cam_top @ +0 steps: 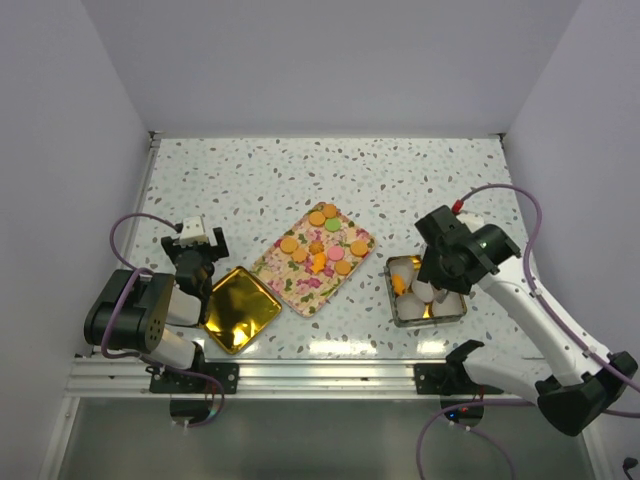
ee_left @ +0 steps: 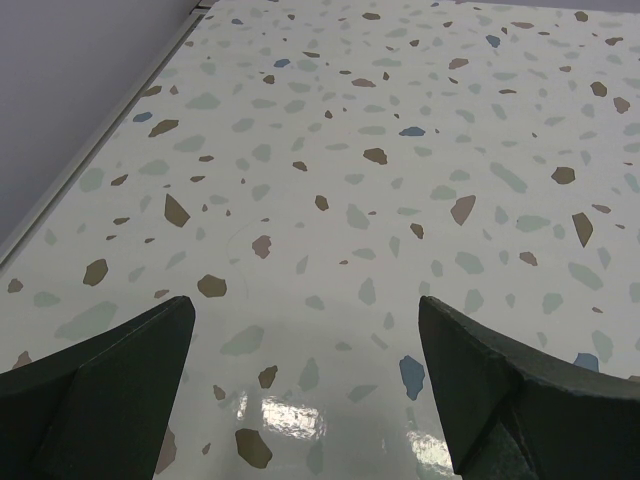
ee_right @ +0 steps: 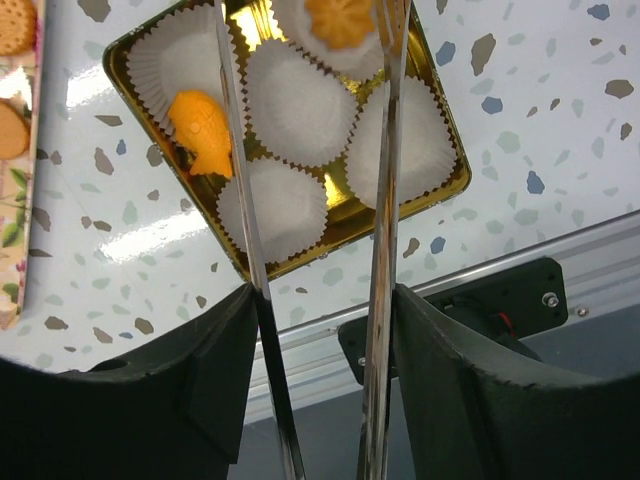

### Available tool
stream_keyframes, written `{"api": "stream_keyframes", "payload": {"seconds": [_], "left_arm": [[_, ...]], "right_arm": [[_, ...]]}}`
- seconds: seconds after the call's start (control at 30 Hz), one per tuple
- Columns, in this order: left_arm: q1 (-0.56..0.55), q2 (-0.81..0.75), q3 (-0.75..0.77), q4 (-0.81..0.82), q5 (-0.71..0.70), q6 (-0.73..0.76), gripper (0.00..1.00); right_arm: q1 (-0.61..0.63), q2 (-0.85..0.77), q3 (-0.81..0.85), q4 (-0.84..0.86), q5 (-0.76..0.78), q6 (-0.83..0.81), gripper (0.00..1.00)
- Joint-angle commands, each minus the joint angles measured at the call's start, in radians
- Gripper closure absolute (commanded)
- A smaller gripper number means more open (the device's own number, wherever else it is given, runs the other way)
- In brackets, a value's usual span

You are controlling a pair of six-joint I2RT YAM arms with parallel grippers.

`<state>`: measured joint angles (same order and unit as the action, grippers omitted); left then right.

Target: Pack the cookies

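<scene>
At 9 o'clock the left gripper [cam_top: 203, 245] was held spread wide and empty beside the gold lid [cam_top: 238, 308]. About 10 cookies [cam_top: 322, 243] were still left on the floral tray [cam_top: 283, 278] at centre. At 3 o'clock 2 cookies were already seated in paper cups [ee_right: 298, 103] inside the gold tin [cam_top: 397, 312], 3 cups showing unfilled; the right gripper [ee_right: 312, 60] was parted, nothing gripped. Open table [cam_top: 400, 180] was left toward 12.

In front of me I see a speckled terrazzo table [cam_top: 420, 180], a floral tray [cam_top: 300, 283] lying tilted at its middle, an open gold lid [cam_top: 240, 310] just beside that tray, and a gold tin [ee_right: 450, 165] lined with white paper cups [ee_right: 300, 105].
</scene>
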<state>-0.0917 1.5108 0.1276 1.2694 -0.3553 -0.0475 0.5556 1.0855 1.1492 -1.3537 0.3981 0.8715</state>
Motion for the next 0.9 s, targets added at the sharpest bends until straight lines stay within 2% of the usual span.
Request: {"api": "stream_keyframes", "payload": {"seconds": [0.0, 0.27, 0.5, 0.87], "left_arm": [[0.0, 0.003, 0.02, 0.13, -0.02, 0.014, 0.0], [0.0, 0.003, 0.02, 0.13, -0.022, 0.014, 0.0], [0.0, 0.003, 0.02, 0.131, -0.02, 0.014, 0.0], [0.0, 0.003, 0.02, 0.13, -0.022, 0.014, 0.0]], "right_arm": [[-0.002, -0.038, 0.056, -0.199, 0.015, 0.0, 0.42], [-0.002, -0.019, 0.133, -0.203, 0.01, -0.025, 0.42], [0.013, 0.108, 0.233, -0.053, -0.117, -0.129, 0.43], [0.226, 0.415, 0.449, 0.086, -0.189, -0.166, 0.43]]}}
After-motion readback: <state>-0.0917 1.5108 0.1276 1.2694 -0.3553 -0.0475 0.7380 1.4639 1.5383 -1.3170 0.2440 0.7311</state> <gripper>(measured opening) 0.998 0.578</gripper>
